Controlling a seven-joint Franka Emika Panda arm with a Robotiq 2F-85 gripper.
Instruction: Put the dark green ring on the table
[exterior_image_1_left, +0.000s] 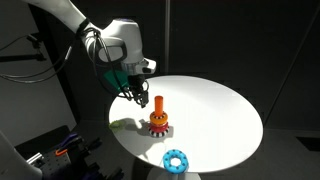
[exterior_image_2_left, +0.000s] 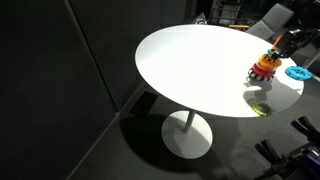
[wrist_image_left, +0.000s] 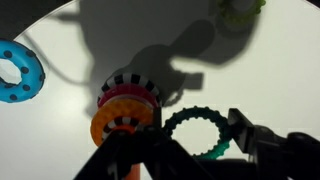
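The dark green ring (wrist_image_left: 195, 114) sits between my gripper's (wrist_image_left: 197, 135) two black fingers, which are shut on its sides. In an exterior view my gripper (exterior_image_1_left: 135, 94) hangs a little above the white round table (exterior_image_1_left: 220, 110), just beside the orange peg stack (exterior_image_1_left: 158, 120). That stack carries the red toothed ring (wrist_image_left: 127, 100). The table also shows in an exterior view (exterior_image_2_left: 190, 60), where my gripper is a dark shape at the right edge.
A light blue ring (exterior_image_1_left: 176, 160) (wrist_image_left: 18, 72) lies near the table's edge. A paler yellow-green ring (exterior_image_2_left: 261, 108) (wrist_image_left: 243, 6) lies on the table on the other side of the stack (exterior_image_2_left: 266, 68). The surroundings are dark.
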